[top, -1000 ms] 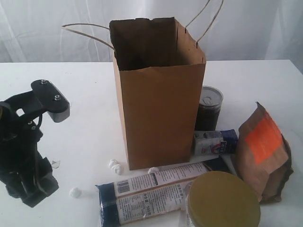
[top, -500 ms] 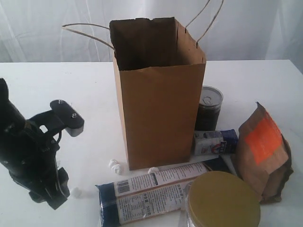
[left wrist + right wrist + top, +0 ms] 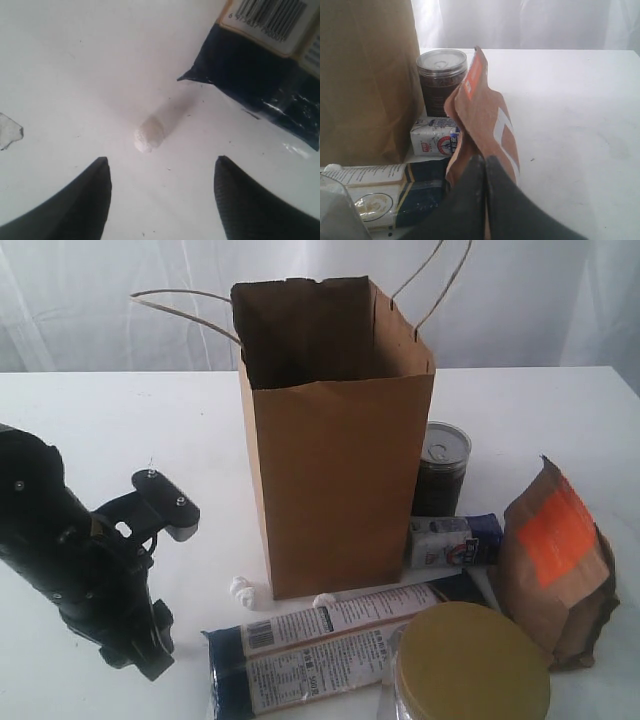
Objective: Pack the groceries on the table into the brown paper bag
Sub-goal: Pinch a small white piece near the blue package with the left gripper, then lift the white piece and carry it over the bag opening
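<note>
left end effector (image 3: pixel 160 200) is spread wide with nothing gripped, hung over a small white pellet (image 3: pixel 149 134) on the table (image 3: pixel 75 60), near a corner of the long packet (image 3: pixel 270 80). right end effector (image 3: pixel 482 195) is pinched shut and empty, just before the pouch (image 3: pixel 480 115). paper bag (image 3: pixel 340 490) is stood upright, can (image 3: pixel 441 468) and jar (image 3: pixel 470 665) seen outside it.

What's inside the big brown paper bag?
Looking into the tall brown paper bag from its open top, only bare inner walls show; nothing pokes above the rim. The front wall hides the bottom, so I cannot tell if anything lies there.
</note>
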Available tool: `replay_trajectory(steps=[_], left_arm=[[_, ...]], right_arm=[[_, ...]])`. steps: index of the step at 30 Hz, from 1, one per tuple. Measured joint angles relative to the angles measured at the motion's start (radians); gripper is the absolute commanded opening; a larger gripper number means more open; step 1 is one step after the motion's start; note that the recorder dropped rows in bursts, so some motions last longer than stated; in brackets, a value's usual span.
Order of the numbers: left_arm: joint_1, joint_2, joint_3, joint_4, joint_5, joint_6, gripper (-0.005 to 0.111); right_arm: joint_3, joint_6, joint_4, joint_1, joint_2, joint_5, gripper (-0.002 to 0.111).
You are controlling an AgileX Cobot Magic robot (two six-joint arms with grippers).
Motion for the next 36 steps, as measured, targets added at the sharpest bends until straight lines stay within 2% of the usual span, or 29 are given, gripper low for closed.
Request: replay_trajectory(steps=[18,21,22,23,25,30,36], left_arm=[[0.000,0.152,0.000,-0.004,-0.082,0.000,0.061],[0.000,0.162,0.000,-0.008,-0.092,0.000,0.046],[0.000,0.164,0.000,-0.010,-0.094,0.000,0.038],[0.000,0.166,0.000,-0.010,-0.098,0.000,0.022],[0.000,0.170,0.000,-0.014,-0.104,0.000,0.000],[0.000,0.160,0.000,-0.018,-0.097,-0.017,0.000],[0.000,-0.047,-0.065,0.002,0.113,-0.017,0.000]], right_arm=[[0.000,0.000,0.000,0.000,0.000,0.000,0.000],[0.000,0.000,0.000,0.000,0.000,0.000,0.000],[0.000,0.000,0.000,0.000,0.000,0.000,0.000],[0.000,0.000,0.000,0.000,0.000,0.000,0.000],[0.000,0.000,0.000,0.000,0.000,0.000,0.000],[0.000,0.000,0.000,0.000,0.000,0.000,0.000],[0.000,0.000,0.000,0.000,0.000,0.000,0.000]])
